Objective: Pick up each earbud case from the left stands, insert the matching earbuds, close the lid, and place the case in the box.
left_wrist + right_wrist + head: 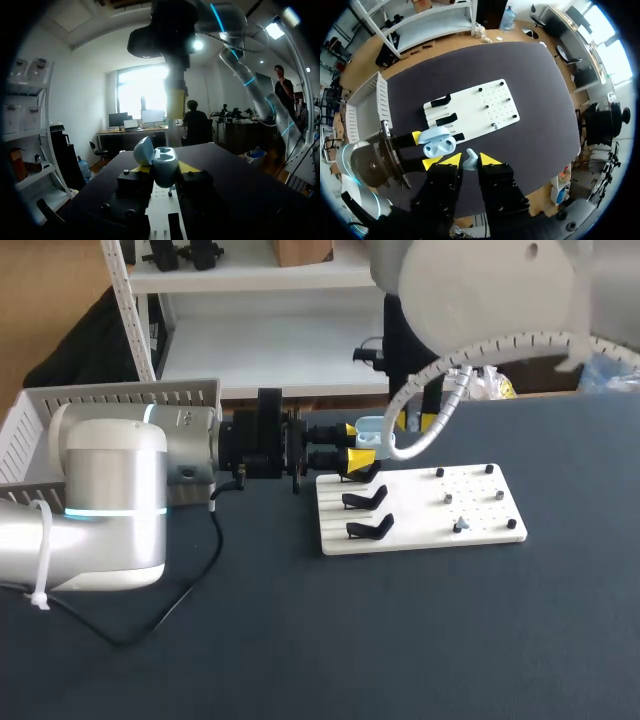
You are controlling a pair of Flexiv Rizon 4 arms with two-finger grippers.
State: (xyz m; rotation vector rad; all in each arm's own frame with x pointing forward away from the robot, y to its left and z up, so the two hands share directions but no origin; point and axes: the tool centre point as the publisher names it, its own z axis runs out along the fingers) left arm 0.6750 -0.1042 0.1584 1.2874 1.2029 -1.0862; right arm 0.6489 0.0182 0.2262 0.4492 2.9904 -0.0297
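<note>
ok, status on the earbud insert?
Left gripper shut on earbud case, lid open. Right gripper shut on earbud, above the case, not inserted yet. Nothing seen between them.

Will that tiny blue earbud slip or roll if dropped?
Probably slippery: the earbud looks smooth, held only by the right tool's tips. Its rounded shape would likely roll on the flat table. It looks light, being smaller than the case.
</note>
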